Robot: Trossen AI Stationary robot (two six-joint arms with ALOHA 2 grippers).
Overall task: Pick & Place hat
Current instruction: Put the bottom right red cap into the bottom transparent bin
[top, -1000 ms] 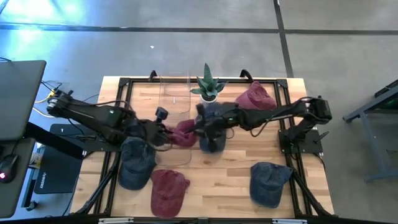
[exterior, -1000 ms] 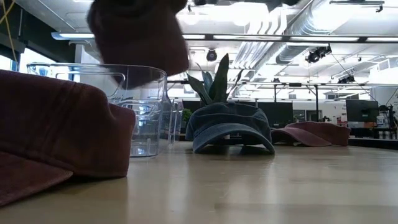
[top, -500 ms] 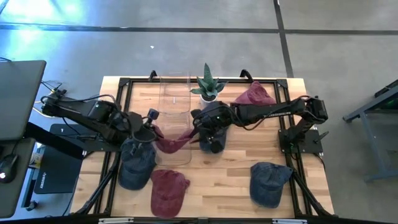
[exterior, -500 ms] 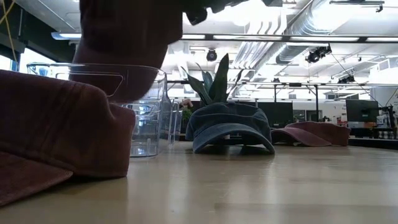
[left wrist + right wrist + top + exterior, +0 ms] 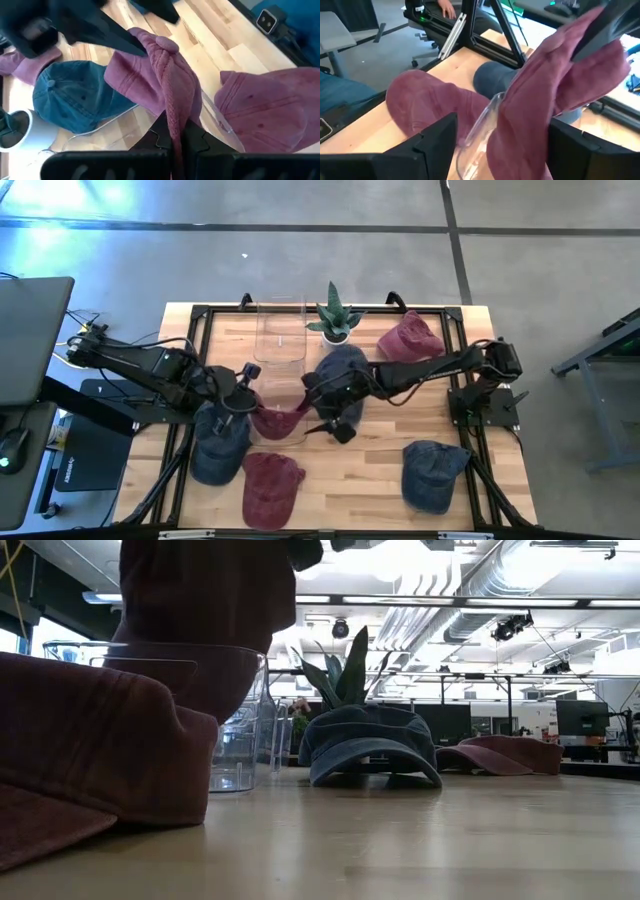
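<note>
Left gripper (image 5: 245, 392), high view: clamped on maroon hat (image 5: 278, 418) over clear bin (image 5: 290, 432), mid-table; right gripper (image 5: 325, 415) spread wide beside it. Left wrist view: fingers pinch a fabric fold. We judge the hat soft, light, floppy; best held at crown or brim.

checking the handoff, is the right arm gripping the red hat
No, the right gripper has its jaws spread wide apart, and the red hat hangs from the left gripper.
</note>
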